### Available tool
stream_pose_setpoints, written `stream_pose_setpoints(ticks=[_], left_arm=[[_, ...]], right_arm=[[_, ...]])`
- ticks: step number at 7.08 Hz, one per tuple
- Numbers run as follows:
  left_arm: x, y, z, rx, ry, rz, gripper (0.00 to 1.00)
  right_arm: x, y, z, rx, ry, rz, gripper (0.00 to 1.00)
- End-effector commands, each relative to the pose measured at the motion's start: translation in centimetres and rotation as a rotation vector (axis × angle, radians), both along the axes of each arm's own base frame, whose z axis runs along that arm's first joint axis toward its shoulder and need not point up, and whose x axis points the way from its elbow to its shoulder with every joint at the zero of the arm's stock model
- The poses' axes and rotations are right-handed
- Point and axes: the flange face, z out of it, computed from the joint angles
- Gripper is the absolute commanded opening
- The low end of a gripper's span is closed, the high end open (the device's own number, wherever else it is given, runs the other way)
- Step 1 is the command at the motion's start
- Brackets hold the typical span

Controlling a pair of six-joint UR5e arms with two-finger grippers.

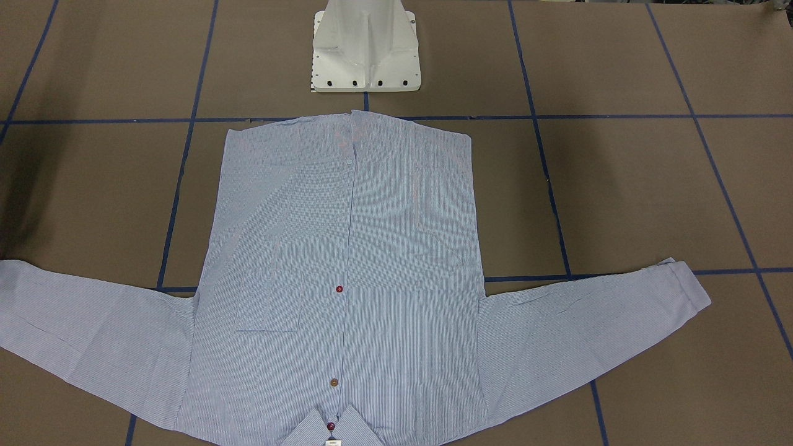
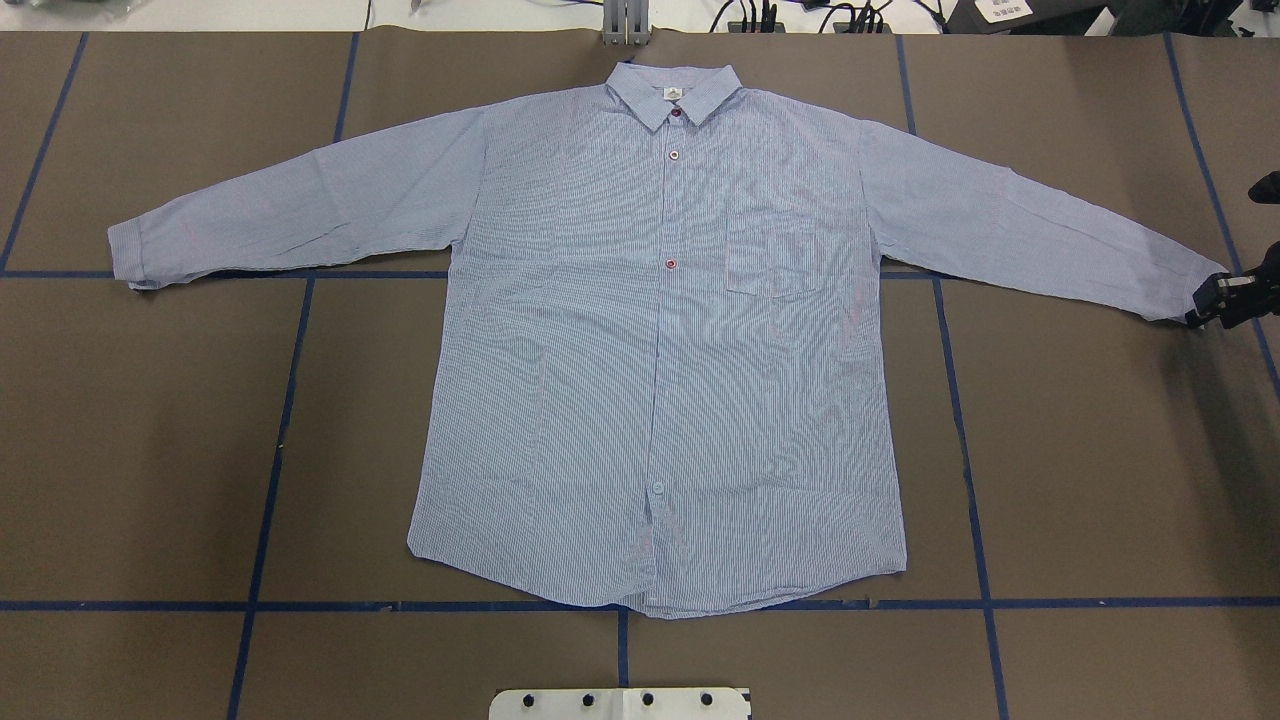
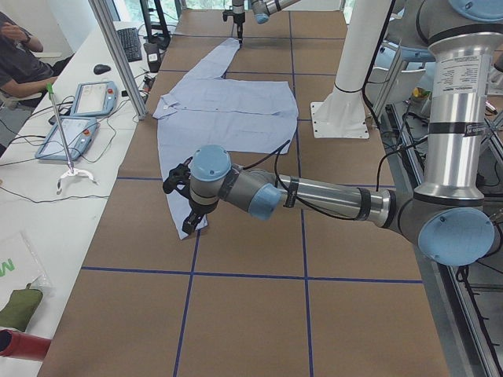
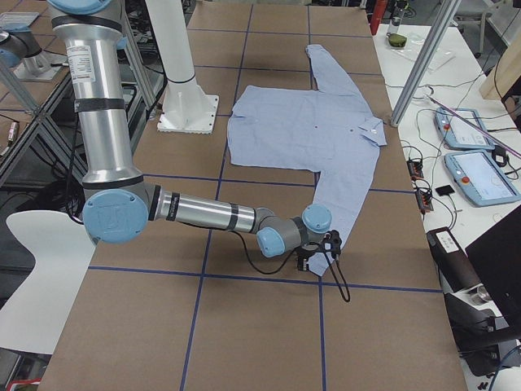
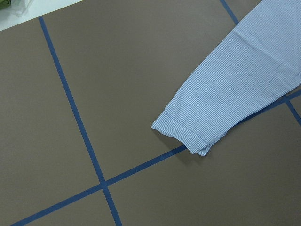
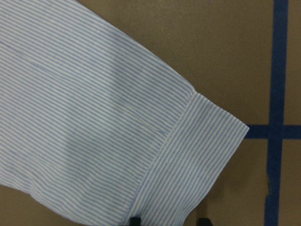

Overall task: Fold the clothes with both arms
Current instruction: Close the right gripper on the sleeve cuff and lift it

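- Far left first: got the left gripper point(image 3: 187, 226) hanging well above the table point(image 2: 150, 450), near the left cuff point(image 5: 186, 134). Only visible from the side camera, so can't tell how wide its fingers are spread, but not touching the cloth at all.
- Looking down from the left wrist: same cuff lying flat, one corner poking over a blue tape line point(image 5: 141, 165).
- Middle: got the shirt point(image 2: 600, 380) spread flat and front-up on the table, buttoned, sleeves stretched out to both sides. Collar point(image 2: 675, 92) at the far edge, hem on the near side by the white base point(image 1: 365, 56). Chest pocket point(image 2: 775, 255) just right of the button row.
- Far right: right gripper point(image 2: 1200, 312) down at the very tip of the right cuff point(image 6: 197, 155).
- Fingers point(image 6: 135, 220) clearly spread apart, not clamped on anything. One tip over the cuff's seam, the other over bare table just past the cuff's edge, so straddling the cuff end. Can't tell if actually pressing on the fabric.
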Motion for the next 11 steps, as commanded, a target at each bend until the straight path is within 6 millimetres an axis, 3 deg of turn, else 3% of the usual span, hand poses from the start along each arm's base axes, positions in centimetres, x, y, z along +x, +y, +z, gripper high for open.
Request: stream_pose_setpoints(ticks=[1, 3, 5, 6, 9, 11], left_arm=[[0.01, -0.03, -0.15, 0.004, 0.001, 0.001, 1.00], [0.00, -0.10, -0.22, 0.006, 0.000, 0.000, 1.00], [0.00, -0.10, -0.22, 0.006, 0.000, 0.000, 1.00], [0.00, -0.16, -0.20, 0.004, 0.000, 0.000, 1.00], [0.01, -0.22, -0.28, 0.004, 0.000, -0.001, 1.00], [0.09, -0.33, -0.51, 0.009, 0.001, 0.000, 1.00]], right_arm=[[0.00, 0.00, 0.00, 0.000, 0.000, -0.002, 0.51], [0.01, 0.03, 0.11, -0.005, 0.002, -0.001, 0.51], [0.00, 0.02, 0.05, -0.009, 0.002, 0.003, 0.38], [-0.02, -0.06, -0.03, -0.008, 0.002, 0.004, 0.22], [0.04, -0.11, -0.16, -0.012, -0.001, 0.012, 0.01], [0.45, -0.34, -0.79, 0.003, -0.011, 0.019, 0.00]])
